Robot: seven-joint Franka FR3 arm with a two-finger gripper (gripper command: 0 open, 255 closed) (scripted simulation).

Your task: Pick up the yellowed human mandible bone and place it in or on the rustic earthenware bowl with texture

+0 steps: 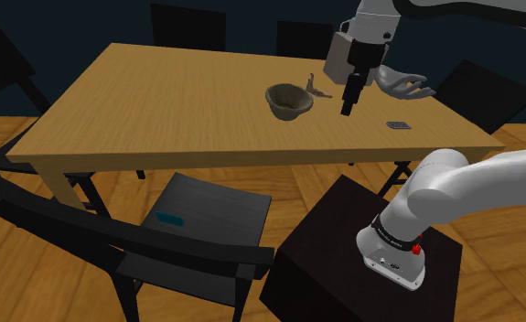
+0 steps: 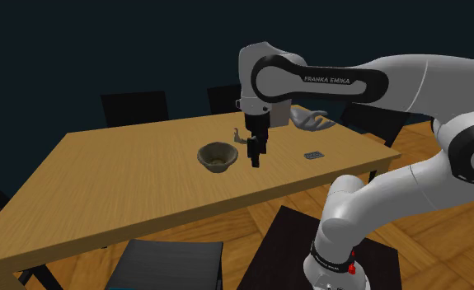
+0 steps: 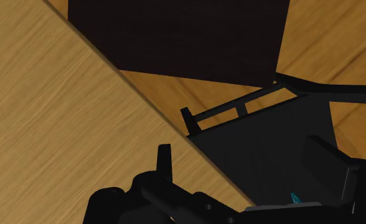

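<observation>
Wooden tabletop (image 1: 160, 101): jawbone (image 1: 317, 89) lies just beside bowl (image 1: 288, 99), long axis roughly along the bowl's rim, one end tipped up. Bowl empty. Hand (image 1: 346, 112) hovers near jawbone, fingers apart, gripping nothing.

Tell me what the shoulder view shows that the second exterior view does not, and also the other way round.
The shoulder view adds a small teal object lying on the seat of the dark chair in front of the table. The second exterior view adds the lettering FRANKA EMIKA on the arm. Both share the wooden table, the brown bowl, the small curved bone next to it, and the black hand hanging above the table beside the bowl.
</observation>
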